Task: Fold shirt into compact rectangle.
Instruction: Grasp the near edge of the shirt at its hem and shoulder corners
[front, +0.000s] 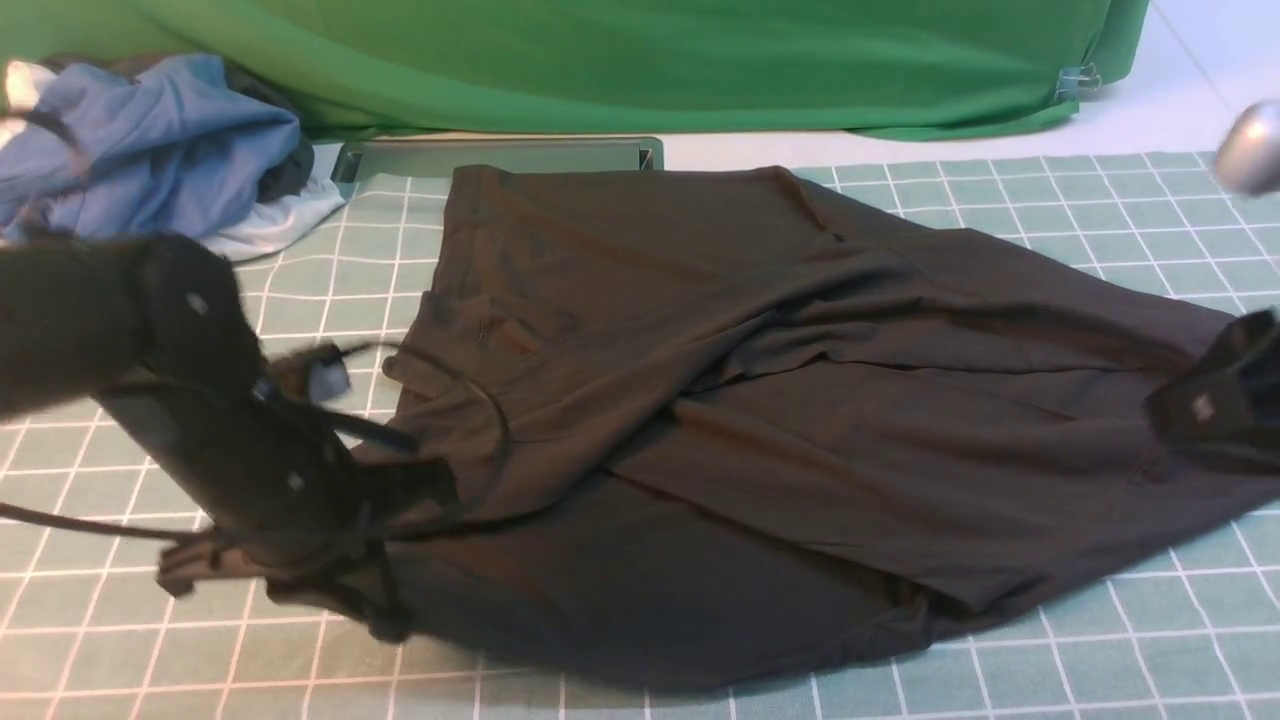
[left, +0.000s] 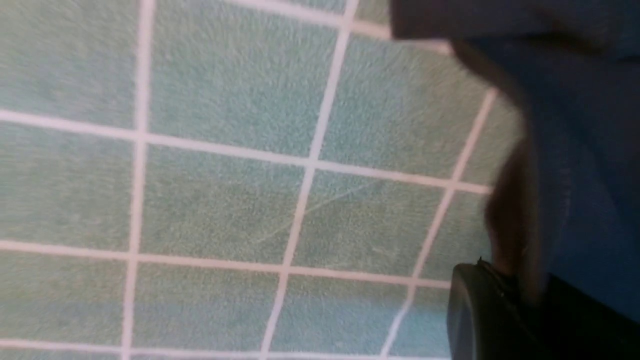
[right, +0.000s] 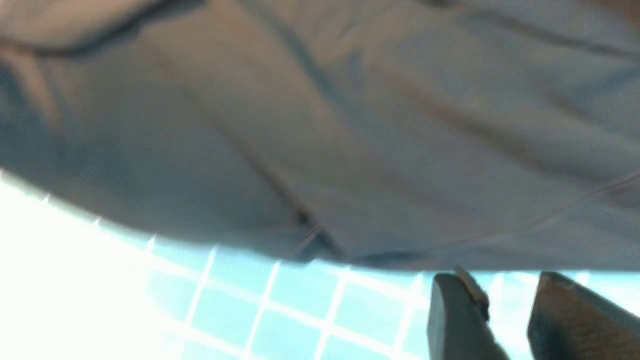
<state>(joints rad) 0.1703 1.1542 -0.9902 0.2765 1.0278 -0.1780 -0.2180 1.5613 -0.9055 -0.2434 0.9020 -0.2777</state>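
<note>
Near left, left fingers (left: 520, 305) pinching the near-left edge of the black shirt (front: 760, 540); mid right, right fingers (right: 507, 310) spread with a gap, nothing between them, just beside the cloth. Shirt lies across the middle of the bench (front: 1120, 650), left to right, rumpled, loose layers doubled over diagonally, near edge bowed, far edge by the green tray (front: 500, 155). Progress looks early: maybe some gathering done, no neat fold visible; squaring up, folding sides in and closing to a compact rectangle all left.
</note>
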